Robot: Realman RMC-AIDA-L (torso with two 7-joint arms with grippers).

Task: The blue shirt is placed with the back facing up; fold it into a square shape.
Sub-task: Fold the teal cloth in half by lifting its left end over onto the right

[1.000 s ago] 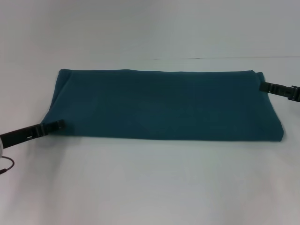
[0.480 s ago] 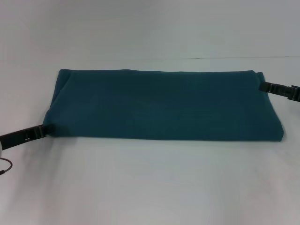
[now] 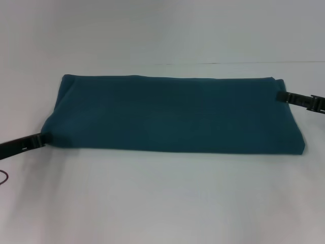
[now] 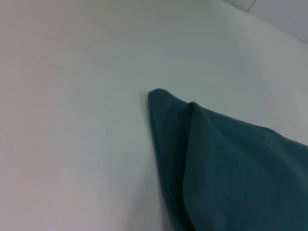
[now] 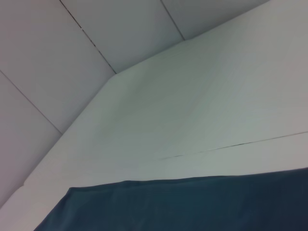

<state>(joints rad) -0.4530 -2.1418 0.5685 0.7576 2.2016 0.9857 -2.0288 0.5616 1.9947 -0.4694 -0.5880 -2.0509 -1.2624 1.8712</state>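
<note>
The blue shirt [image 3: 172, 114] lies flat on the white table as a long folded band, plain side up, running left to right. My left gripper [image 3: 39, 138] sits low at the band's near-left corner, its tip just meeting the cloth edge. My right gripper [image 3: 278, 95] reaches in from the right and hovers above the far-right corner. In the left wrist view, a two-layered corner of the blue shirt [image 4: 231, 168] shows against the table. The right wrist view shows a long straight edge of the blue shirt [image 5: 192, 204].
The white table [image 3: 162, 203] stretches wide in front of the shirt and behind it. A thin seam [image 5: 240, 143] crosses the tabletop beyond the shirt. Pale wall panels [image 5: 72, 72] rise behind the table.
My left gripper has drawn back to the left, from lying over the shirt's corner to its very edge, and that corner shifted slightly left. My right gripper edged a little inward.
</note>
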